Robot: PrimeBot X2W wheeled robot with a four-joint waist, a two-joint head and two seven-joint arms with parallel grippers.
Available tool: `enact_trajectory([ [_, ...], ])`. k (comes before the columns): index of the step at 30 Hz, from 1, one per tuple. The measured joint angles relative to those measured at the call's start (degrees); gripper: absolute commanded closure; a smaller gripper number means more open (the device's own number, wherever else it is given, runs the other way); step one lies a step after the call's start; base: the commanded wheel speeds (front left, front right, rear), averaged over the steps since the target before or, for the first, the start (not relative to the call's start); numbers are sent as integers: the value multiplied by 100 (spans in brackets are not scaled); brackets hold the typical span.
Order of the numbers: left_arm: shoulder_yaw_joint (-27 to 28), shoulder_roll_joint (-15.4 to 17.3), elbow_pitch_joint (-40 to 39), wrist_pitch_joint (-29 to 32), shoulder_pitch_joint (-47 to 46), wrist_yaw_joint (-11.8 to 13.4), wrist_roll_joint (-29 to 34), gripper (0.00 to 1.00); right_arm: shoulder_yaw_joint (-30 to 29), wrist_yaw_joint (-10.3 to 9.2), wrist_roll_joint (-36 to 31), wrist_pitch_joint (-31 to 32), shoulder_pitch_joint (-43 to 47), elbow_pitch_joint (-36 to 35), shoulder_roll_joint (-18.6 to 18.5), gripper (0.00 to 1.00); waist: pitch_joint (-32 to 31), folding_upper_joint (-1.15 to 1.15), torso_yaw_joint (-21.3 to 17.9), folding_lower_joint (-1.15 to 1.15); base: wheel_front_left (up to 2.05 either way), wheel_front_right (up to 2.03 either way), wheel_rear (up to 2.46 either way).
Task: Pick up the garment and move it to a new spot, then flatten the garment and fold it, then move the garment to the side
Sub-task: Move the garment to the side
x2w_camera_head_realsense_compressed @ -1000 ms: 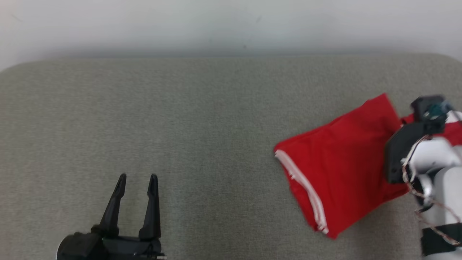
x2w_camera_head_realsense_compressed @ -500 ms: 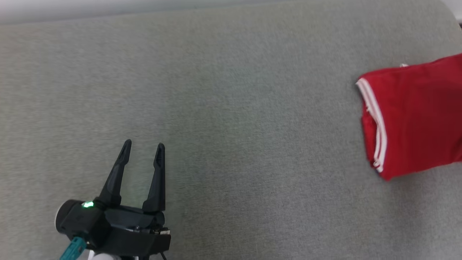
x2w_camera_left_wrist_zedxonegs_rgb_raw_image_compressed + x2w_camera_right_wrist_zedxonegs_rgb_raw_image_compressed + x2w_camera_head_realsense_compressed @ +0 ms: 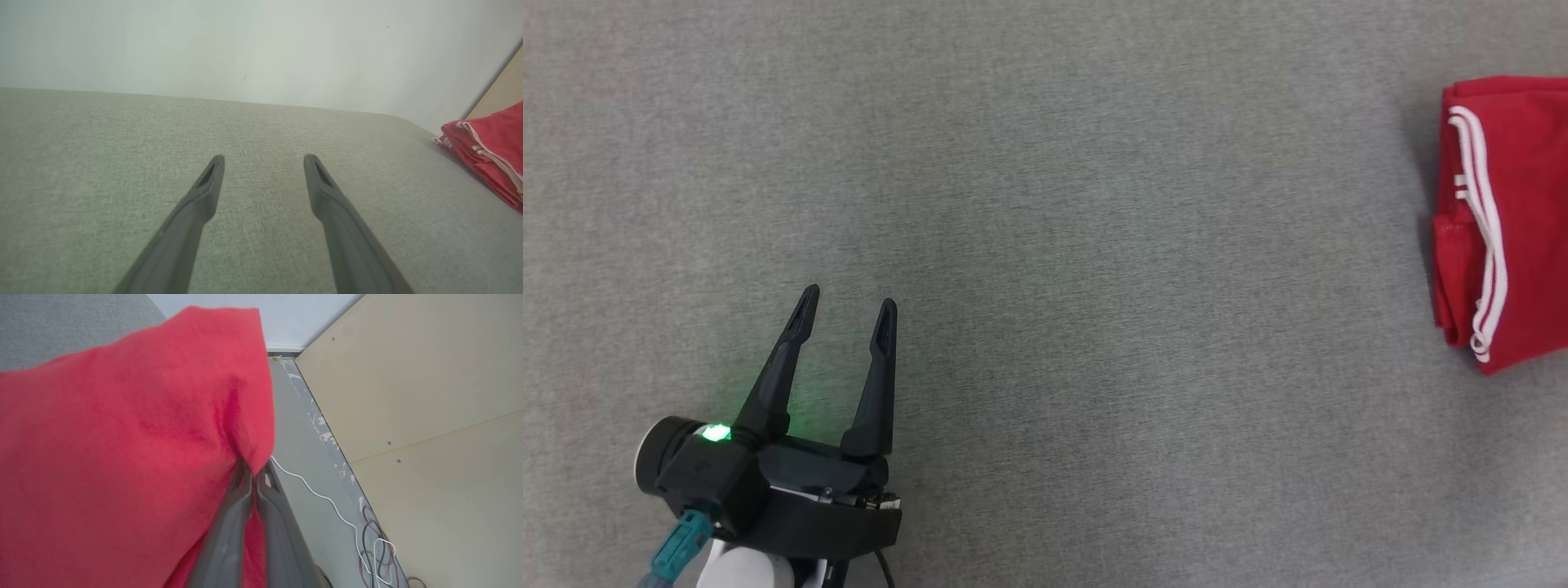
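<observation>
The folded red garment [image 3: 1515,220], trimmed with white stripes, lies at the right edge of the head view on the grey padded surface [image 3: 1094,245]. It also appears at the right of the left wrist view as a red bundle [image 3: 490,151]. My right gripper [image 3: 255,473] is shut on a fold of the garment [image 3: 122,437], and the red cloth drapes over its fingers. My left gripper [image 3: 845,300] stands open at the lower left, far from the garment, with nothing between its fingers [image 3: 208,179].
In the right wrist view the surface ends beside a grey floor [image 3: 302,457] with loose cables [image 3: 372,547] and a beige panel wall [image 3: 429,396]. A pale wall [image 3: 245,49] rises behind the surface's far edge.
The head camera has tilted down and swung left, so the garment has slid to the right edge of the picture and the right arm has left it. The left gripper stays open.
</observation>
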Motion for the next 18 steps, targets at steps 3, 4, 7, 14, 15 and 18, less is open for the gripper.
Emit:
enact_trajectory([
  [3,-7,18,21,0,1,0,-2,0,-144,0,-267,-147,-51,123,88,100,38,0,77,-1,0,0,0],
  [4,2,21,25,-1,4,0,-2,0,-165,0,-333,-223,-54,149,119,74,36,0,98,-1,0,0,0],
  [7,56,18,29,0,7,0,0,0,-209,0,-420,-379,-53,247,229,0,-22,0,118,-1,0,0,0],
  [14,65,-41,-20,-1,133,0,-2,0,-186,0,-554,-695,127,331,445,0,-307,-1,84,-2,0,0,0],
  [15,78,-60,-40,0,159,0,-30,0,-160,0,-538,-724,172,332,465,0,-361,-1,79,-2,0,0,0],
  [18,156,-109,-124,0,286,0,-59,0,-52,0,-348,-909,361,297,534,0,-550,-1,69,-2,0,0,0],
])
